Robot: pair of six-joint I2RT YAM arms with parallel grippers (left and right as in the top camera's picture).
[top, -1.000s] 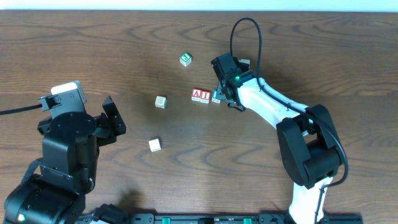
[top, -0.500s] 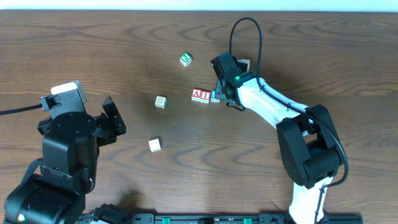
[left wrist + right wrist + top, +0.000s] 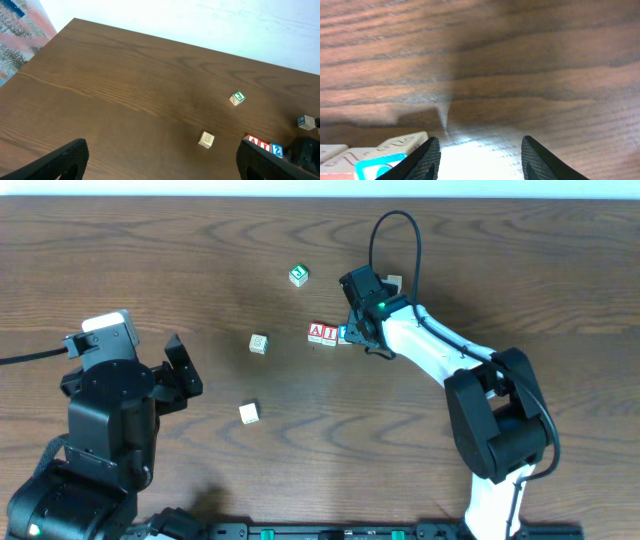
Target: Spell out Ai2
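Two red-lettered blocks, A [image 3: 317, 333] and I [image 3: 330, 334], lie side by side on the table, with a blue 2 block [image 3: 344, 333] touching the I on its right. The row also shows in the left wrist view: A [image 3: 254, 143], I [image 3: 264, 146], 2 [image 3: 276, 149]. My right gripper [image 3: 358, 330] is open and low over the table just right of the 2 block. In the right wrist view the 2 block [image 3: 380, 159] lies outside the left finger, and nothing is between the fingers [image 3: 482, 160]. My left gripper [image 3: 182, 370] is open and empty [image 3: 160, 167], far to the left.
A green-lettered block [image 3: 298, 275] lies behind the row. A pale 5 block [image 3: 259, 343] lies to its left and another pale block [image 3: 249, 413] nearer the front. A block with blue print [image 3: 395, 281] sits behind the right wrist. The table's back edge [image 3: 200, 47] meets a white wall.
The blue 2 block has shifted slightly left against the I block, and my right gripper has moved a little with it. The left arm has not moved.
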